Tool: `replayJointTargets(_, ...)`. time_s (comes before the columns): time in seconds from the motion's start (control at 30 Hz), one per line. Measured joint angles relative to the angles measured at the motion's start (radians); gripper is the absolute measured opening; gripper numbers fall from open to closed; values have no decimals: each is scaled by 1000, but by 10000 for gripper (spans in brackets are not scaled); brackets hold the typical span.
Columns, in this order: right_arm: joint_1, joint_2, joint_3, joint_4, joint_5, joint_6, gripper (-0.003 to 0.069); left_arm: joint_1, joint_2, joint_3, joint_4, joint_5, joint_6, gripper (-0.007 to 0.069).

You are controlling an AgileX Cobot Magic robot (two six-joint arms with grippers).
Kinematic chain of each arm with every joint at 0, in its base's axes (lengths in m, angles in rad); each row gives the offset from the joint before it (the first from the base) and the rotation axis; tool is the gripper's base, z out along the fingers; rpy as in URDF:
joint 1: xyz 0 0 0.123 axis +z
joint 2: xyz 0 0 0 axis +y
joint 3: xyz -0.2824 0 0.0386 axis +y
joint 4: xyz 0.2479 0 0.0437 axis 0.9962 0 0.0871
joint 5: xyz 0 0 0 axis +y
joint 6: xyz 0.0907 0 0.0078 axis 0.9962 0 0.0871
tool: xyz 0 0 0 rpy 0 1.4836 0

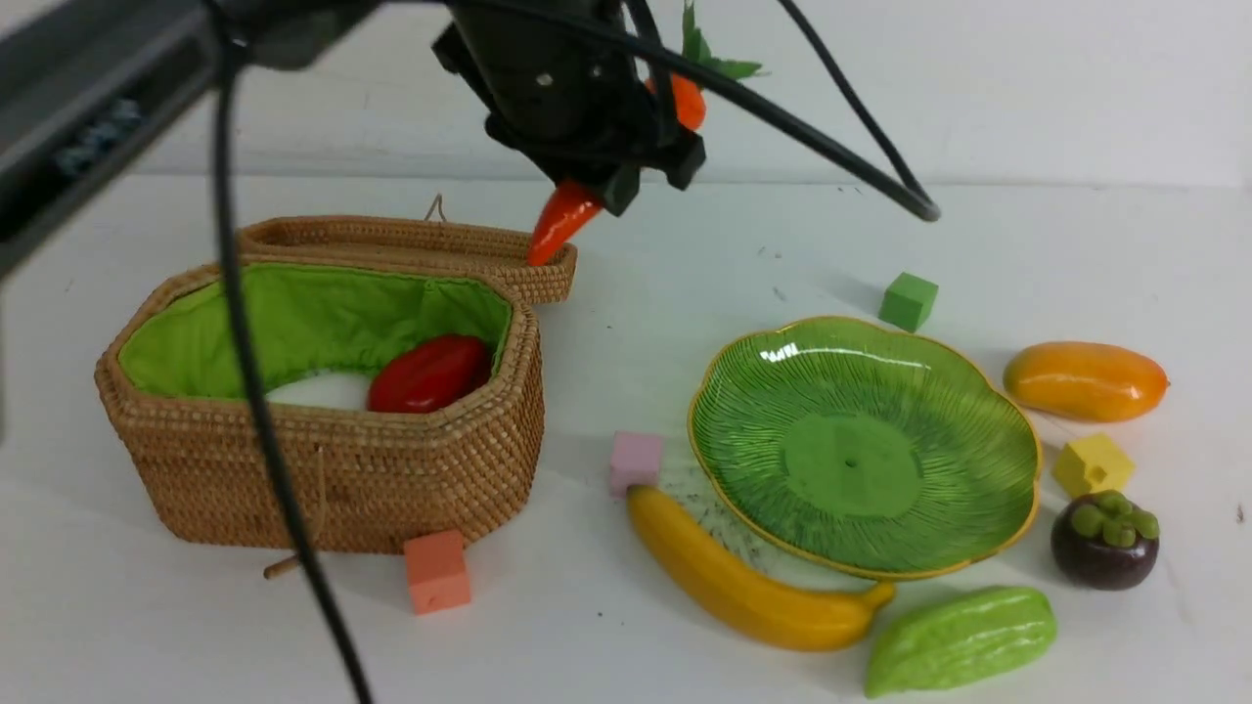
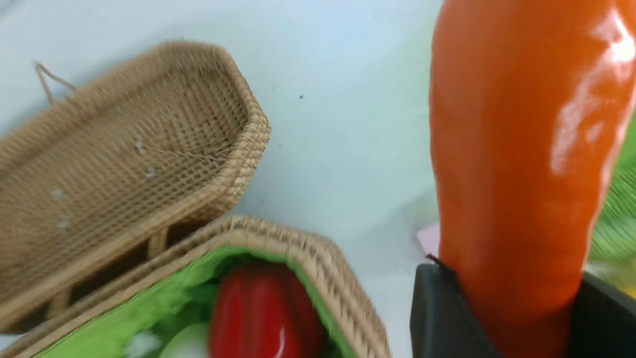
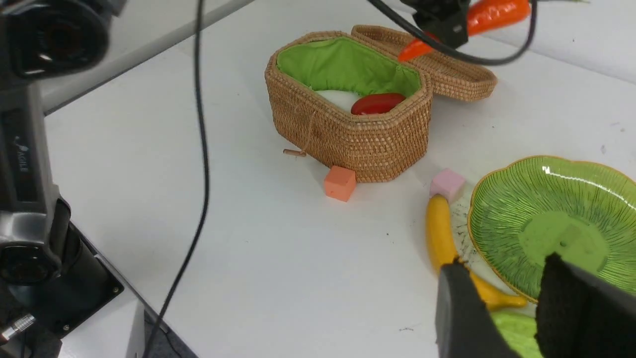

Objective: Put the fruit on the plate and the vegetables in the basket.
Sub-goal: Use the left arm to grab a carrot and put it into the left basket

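Note:
My left gripper point(image 1: 626, 186) hangs high to the right of the basket point(image 1: 323, 469), shut on the orange carrot point(image 1: 562, 220), whose tip points down toward the lid point(image 1: 391, 240). The carrot point(image 2: 516, 149) fills the left wrist view between the fingers point(image 2: 437, 313). In the basket lie a red pepper point(image 1: 430, 374) and a white radish point(image 1: 318, 391). The green plate point(image 1: 861, 391) holds nothing. Around it lie the banana point(image 1: 734, 587), gourd point(image 1: 959, 640), mangosteen point(image 1: 1105, 543) and mango point(image 1: 1086, 381). My right gripper point(image 3: 507, 283) hovers part open outside the front view.
Foam cubes lie scattered: orange point(image 1: 436, 571) in front of the basket, pink point(image 1: 636, 462) between basket and plate, green point(image 1: 908, 301) behind the plate, yellow point(image 1: 1093, 465) by the mango. A black cable point(image 1: 274, 469) hangs across the front view before the basket.

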Motion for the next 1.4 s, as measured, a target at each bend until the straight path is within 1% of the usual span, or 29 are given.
replayJointTargets(0.1,0,0,0,-1,0,0,236,0,-144,156,2,0,100,260)
replayJointTargets(0.13,0,0,0,-1,0,0,236,0,-196,236,14,0,158,260)
replayJointTargets(0.23,0,0,0,-1,0,0,236,9,-324,423,89,0,307,260)
replayJointTargets(0.3,0,0,0,-1,0,0,236,35,-356,505,131,-1,377,260)
replayJointTargets(0.43,0,0,0,-1,0,-1,236,129,-353,573,160,-54,471,260)
replayJointTargets(0.47,0,0,0,-1,0,-6,236,180,-335,579,152,-88,523,260)
replayJointTargets(0.53,0,0,0,-3,0,-9,236,213,-320,581,141,-107,567,260)
replayJointTargets(0.6,0,0,0,-4,0,-12,236,262,-288,585,120,-150,652,260)
replayJointTargets(0.7,0,0,0,-4,0,-16,237,294,-241,585,106,-186,700,260)
replayJointTargets(0.97,0,0,0,16,0,-16,236,300,-187,586,87,-226,705,260)
replayJointTargets(1.0,0,0,0,18,0,-16,236,300,-189,586,87,-227,700,271)
replayJointTargets(1.07,0,0,0,18,0,-16,236,300,-191,586,88,-228,681,331)
replayJointTargets(1.1,0,0,0,18,0,-16,236,300,-192,586,88,-228,669,380)
replayJointTargets(1.13,0,0,0,18,0,-16,236,300,-194,586,88,-228,654,446)
replayJointTargets(1.17,0,0,0,18,0,-16,236,300,-194,586,88,-228,652,457)
replayJointTargets(1.2,0,0,0,18,0,-16,236,300,-195,586,88,-228,642,513)
replayJointTargets(1.23,0,0,0,18,0,-17,236,300,-203,586,89,-228,630,594)
replayJointTargets(1.27,0,0,0,18,0,-17,236,300,-210,586,90,-228,624,627)
replayJointTargets(1.33,0,0,0,18,0,-17,236,300,-223,586,90,-226,612,657)
replayJointTargets(1.4,0,0,0,18,0,-18,236,300,-241,586,82,-216,581,654)
